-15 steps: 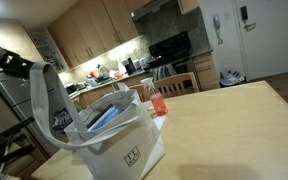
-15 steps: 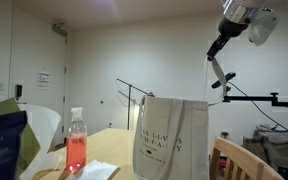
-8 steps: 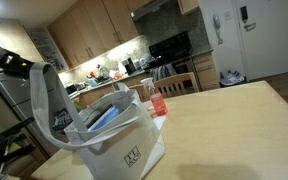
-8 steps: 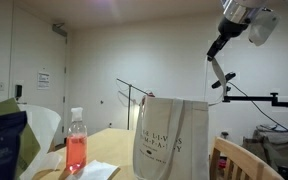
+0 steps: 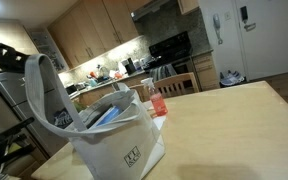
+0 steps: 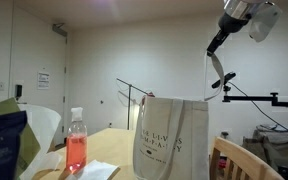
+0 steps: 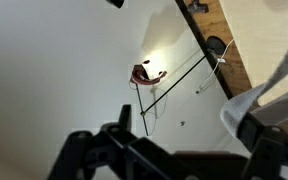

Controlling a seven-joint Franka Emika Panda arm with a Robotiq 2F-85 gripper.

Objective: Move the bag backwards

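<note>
Fabric filled part of both exterior views: the large off-white soft tote bag was seen standing upright on the light wooden table, just in front of the clear plastic bottle of red liquid. The bag's small dark square logo was shown in one exterior view only. From another side, the bottle was shown apart from the bag. High above the bag, the dark gripper was shown by the wrist view with its fingers spread wide and nothing clamped between them. A strip of off-white handle was seen beside one finger; contact could not be told. The handle loop stood tall over the bag.
</note>
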